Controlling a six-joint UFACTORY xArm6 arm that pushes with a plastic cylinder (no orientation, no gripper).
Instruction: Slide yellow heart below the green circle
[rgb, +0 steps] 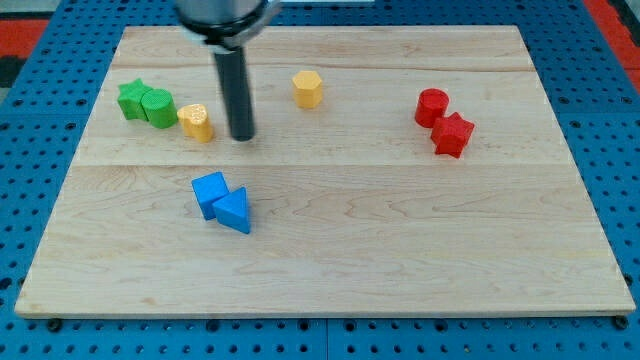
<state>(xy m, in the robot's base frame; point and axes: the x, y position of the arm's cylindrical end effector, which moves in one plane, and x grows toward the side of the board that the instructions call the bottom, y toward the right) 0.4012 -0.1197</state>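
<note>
The yellow heart lies at the view's upper left, touching the right side of the green circle. A green star sits against the circle's left. My tip rests on the board just right of the yellow heart, with a small gap between them. The rod rises straight up from there to the view's top edge.
A yellow hexagon lies right of the rod, near the top. A blue cube and a blue triangle touch each other below my tip. A red cylinder and a red star sit at the right. The wooden board lies on a blue pegboard.
</note>
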